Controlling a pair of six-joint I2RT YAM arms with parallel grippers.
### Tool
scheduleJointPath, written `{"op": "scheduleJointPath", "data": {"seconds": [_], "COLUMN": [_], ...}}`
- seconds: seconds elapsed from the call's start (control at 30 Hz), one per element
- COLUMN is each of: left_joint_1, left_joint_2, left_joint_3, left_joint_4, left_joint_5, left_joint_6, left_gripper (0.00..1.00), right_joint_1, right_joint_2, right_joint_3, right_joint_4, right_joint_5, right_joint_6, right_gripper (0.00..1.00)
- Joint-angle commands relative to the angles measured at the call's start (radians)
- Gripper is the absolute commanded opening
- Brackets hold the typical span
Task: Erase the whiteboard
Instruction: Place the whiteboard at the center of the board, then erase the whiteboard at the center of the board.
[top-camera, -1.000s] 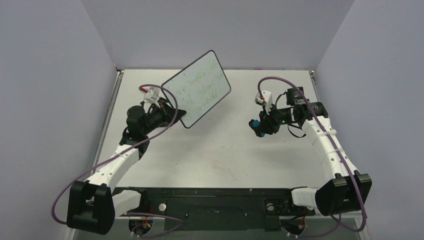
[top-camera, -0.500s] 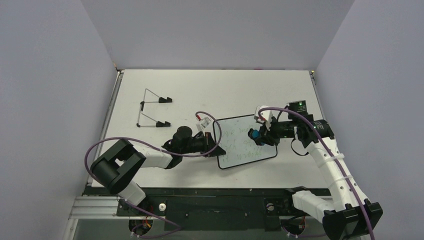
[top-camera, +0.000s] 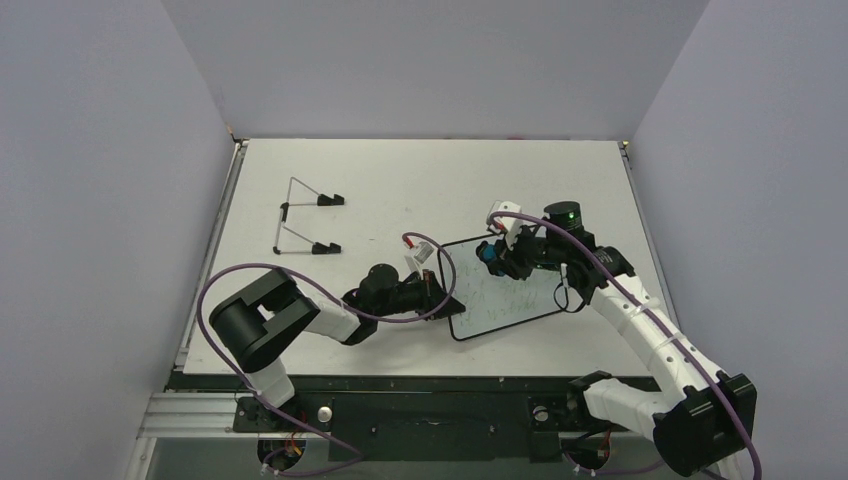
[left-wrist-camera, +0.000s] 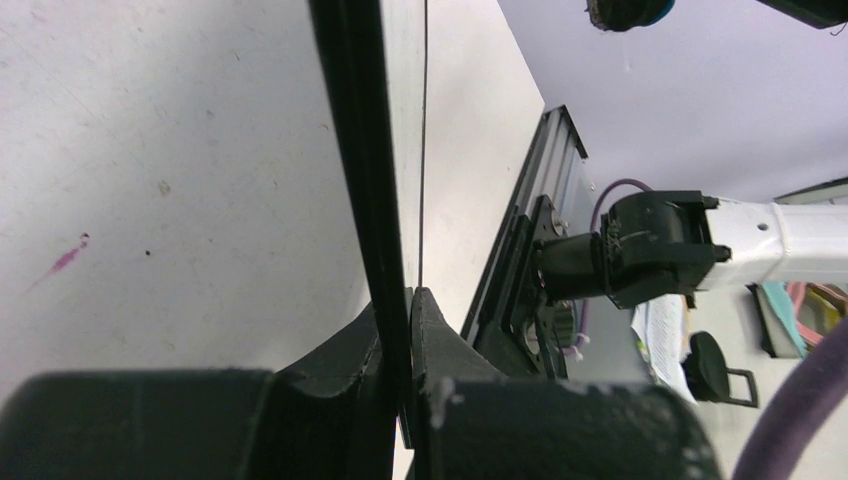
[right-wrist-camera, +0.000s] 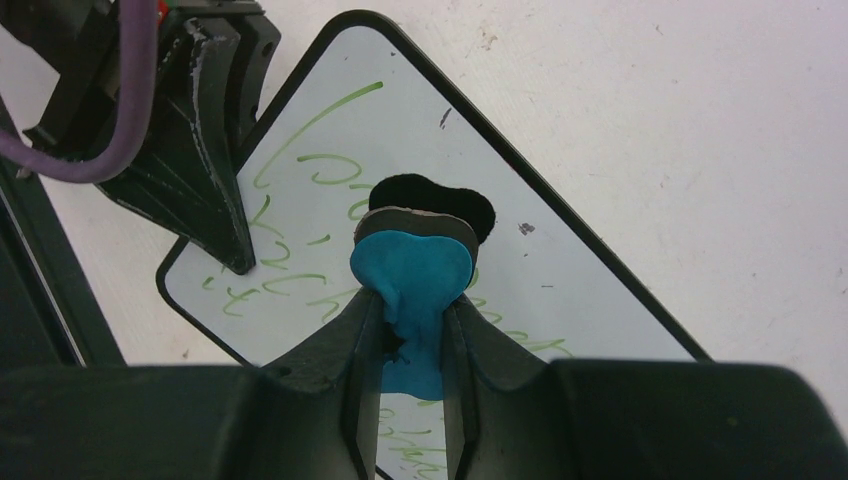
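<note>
Pinning the whiteboard (top-camera: 505, 300) against sliding looks like the reason the left end effector (top-camera: 432, 290) is pressed together on its black rim, with the board stretching away to that end effector's right, low over the counter (top-camera: 400, 180). The right end effector (right-wrist-camera: 410, 305) pinches a blue eraser (right-wrist-camera: 412, 265) over the green writing just beyond its fingertips; whether the eraser touches the board is unclear.

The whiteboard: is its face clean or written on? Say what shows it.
Written on. In the right wrist view green handwriting runs across the whiteboard face, beside the blue eraser in the right gripper.
</note>
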Motion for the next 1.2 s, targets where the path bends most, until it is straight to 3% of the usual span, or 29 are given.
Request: {"op": "scheduleJointPath", "data": {"seconds": [0.0, 0.23, 0.4, 0.53, 0.97, 1.17], "left_joint_1": [-0.008, -0.019, -0.031, -0.043, -0.057, -0.057], "left_joint_2": [0.022, 0.079, 0.073, 0.052, 0.038, 0.025], "left_joint_3": [0.037, 0.066, 0.080, 0.094, 0.102, 0.103], "left_joint_4": [0.160, 0.206, 0.170, 0.085, 0.037, 0.020], "left_joint_5": [-0.125, -0.072, -0.058, -0.072, -0.113, -0.116], "left_joint_6": [0.056, 0.046, 0.061, 0.088, 0.075, 0.046], "left_gripper": [0.00, 0.00, 0.00, 0.00, 0.00, 0.00], "right_joint_1": [0.040, 0.105, 0.167, 0.203, 0.233, 0.272], "right_joint_2": [0.029, 0.067, 0.121, 0.136, 0.133, 0.140], "right_joint_3": [0.003, 0.004, 0.016, 0.023, 0.014, 0.015], "right_joint_4": [0.171, 0.227, 0.239, 0.229, 0.182, 0.148], "right_joint_5": [0.091, 0.141, 0.287, 0.330, 0.352, 0.450], "right_joint_6": [0.171, 0.389, 0.450, 0.437, 0.373, 0.293], "right_gripper": [0.00, 0.00, 0.00, 0.00, 0.00, 0.00]}}
